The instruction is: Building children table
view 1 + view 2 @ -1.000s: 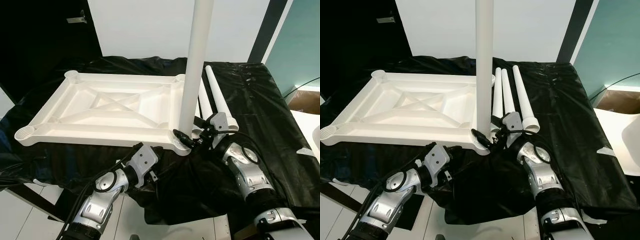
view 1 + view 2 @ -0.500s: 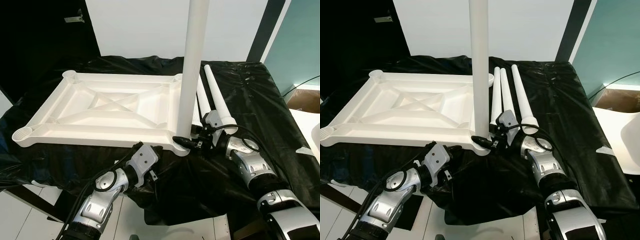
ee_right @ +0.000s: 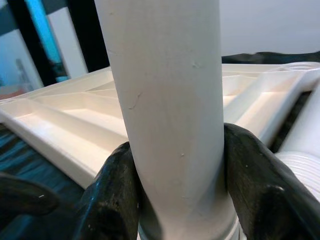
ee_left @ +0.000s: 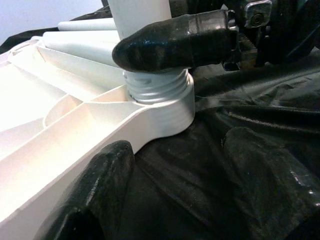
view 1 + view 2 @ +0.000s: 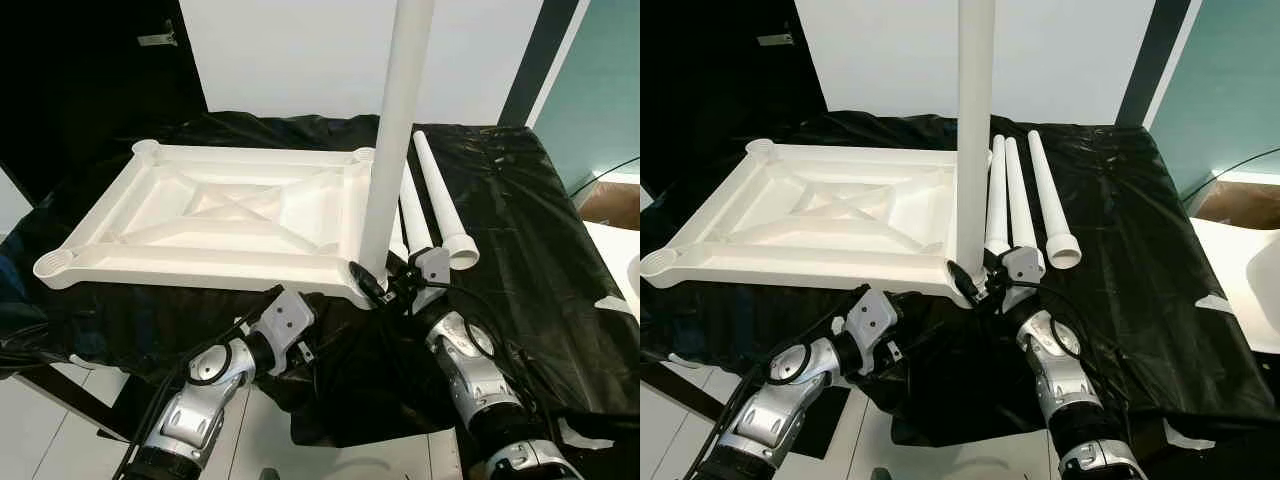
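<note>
Table top (image 5: 215, 215): inverted on our black-draped bench (image 5: 520, 230). Upright leg (image 5: 395, 150) in near-right corner socket; our right hand (image 5: 375, 287) clenched at its base, wrist rotated since a second ago, likely screwing it home. Left hand (image 4: 165, 175) released below. Three spare legs (image 5: 1025, 195) beside.

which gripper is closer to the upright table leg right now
Right. The right gripper clamps the upright leg just above its corner socket; the left gripper sits below the tabletop edge, apart from it.
</note>
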### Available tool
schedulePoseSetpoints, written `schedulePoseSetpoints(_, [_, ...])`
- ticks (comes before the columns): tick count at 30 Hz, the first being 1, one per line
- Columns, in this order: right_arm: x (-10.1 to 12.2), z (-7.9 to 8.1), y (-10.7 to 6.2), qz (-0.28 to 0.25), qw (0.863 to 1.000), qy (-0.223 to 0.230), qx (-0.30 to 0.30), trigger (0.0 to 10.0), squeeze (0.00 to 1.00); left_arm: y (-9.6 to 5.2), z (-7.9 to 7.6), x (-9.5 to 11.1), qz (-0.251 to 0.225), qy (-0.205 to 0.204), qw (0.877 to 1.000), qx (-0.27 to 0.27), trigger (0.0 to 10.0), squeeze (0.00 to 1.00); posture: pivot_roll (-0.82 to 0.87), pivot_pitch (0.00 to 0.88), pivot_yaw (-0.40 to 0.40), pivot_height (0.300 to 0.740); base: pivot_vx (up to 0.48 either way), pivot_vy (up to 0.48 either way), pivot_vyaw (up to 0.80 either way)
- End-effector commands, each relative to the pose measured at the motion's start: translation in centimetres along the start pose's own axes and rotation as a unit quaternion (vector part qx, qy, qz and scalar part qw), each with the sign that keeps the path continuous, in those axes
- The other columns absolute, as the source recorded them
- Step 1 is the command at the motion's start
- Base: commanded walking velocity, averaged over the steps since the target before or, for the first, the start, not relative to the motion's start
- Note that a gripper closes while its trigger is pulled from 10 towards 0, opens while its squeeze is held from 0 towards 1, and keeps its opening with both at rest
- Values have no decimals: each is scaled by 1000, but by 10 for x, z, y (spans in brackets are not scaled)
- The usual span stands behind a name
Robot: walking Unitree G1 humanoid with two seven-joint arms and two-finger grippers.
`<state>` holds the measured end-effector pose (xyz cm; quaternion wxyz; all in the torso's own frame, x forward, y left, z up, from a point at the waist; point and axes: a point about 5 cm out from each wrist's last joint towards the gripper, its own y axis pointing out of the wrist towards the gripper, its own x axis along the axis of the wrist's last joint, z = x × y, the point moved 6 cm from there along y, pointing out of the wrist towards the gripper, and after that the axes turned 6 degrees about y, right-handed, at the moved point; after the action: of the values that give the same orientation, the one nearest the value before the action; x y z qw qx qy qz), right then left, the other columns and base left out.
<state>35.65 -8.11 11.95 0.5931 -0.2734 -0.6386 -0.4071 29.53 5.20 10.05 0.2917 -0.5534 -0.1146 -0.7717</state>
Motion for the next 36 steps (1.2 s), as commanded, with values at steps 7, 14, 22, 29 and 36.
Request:
schedulePoseSetpoints(7, [0, -5, 1, 16, 1000, -10, 13, 10000, 204, 2, 1, 0, 2, 2, 1000, -1, 10000, 0, 136, 0, 4, 740, 0, 0, 0])
schedulePoseSetpoints(14, [6, -1, 14, 66, 987, -45, 136, 10000, 0, 3, -1, 0, 2, 0, 1000, -2, 10000, 0, 145, 0, 0, 740, 0, 0, 0])
schedulePoseSetpoints(22, [9, 6, 19, 102, 964, -80, 231, 0, 0, 2, 0, -1, 3, 1, 1000, 0, 10000, 0, 156, 0, 3, 740, 0, 0, 0])
schedulePoseSetpoints(29, [2, 6, 14, 147, 944, -89, 281, 0, 0, 1, 0, 0, 4, 2, 1000, 0, 10000, 0, 161, 0, 4, 740, 0, 0, 0])
schedulePoseSetpoints(36, [-11, -3, 0, 202, 929, -88, 296, 0, 0, 0, -1, 0, 4, 1, 1000, 0, 10000, 0, 164, 0, 7, 740, 0, 0, 0])
